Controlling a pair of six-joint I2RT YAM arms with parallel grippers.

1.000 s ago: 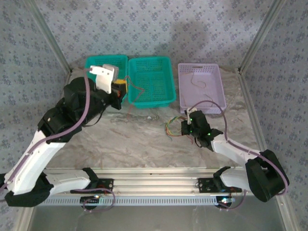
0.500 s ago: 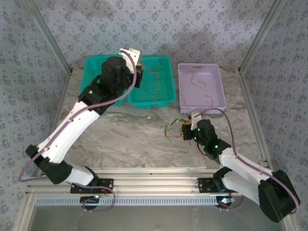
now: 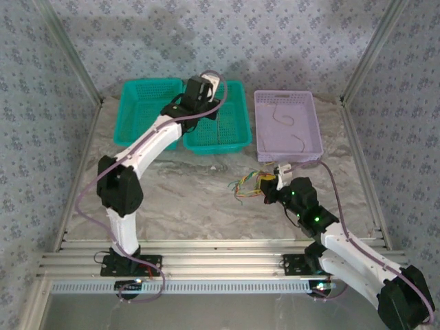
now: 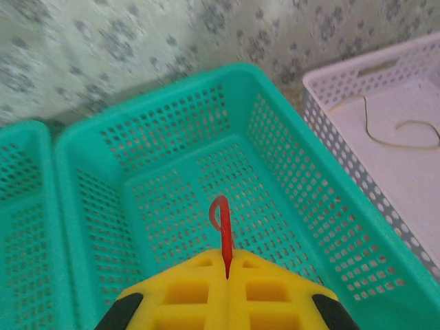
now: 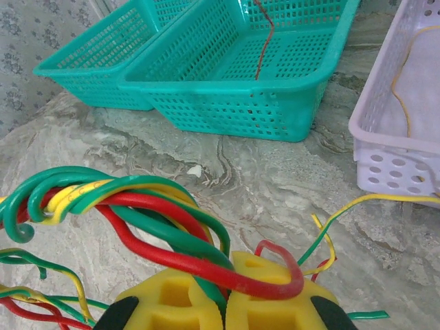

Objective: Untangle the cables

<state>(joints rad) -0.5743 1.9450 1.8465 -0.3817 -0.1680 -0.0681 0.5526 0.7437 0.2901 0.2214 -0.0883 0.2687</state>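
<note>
Above the right-hand teal perforated plastic basket [image 4: 172, 93], the left gripper [image 4: 227, 265] holds its yellow pads clenched on a single thin red cable [image 4: 221, 227], whose short curled end sticks out past the fingertips. In the right wrist view this cable hangs down into the basket. A second teal basket [image 4: 20, 179] sits right beside it on the left, and a lavender perforated basket [image 4: 344, 137] stands on the right, with thin yellowish wires [image 4: 385, 134] lying on its floor. Above the marble-patterned table [image 5: 240, 185], near the lavender basket's front, the right gripper [image 5: 225, 289] is clamped on a tangled bundle of green, yellow and red cables [image 5: 137, 206].
</note>
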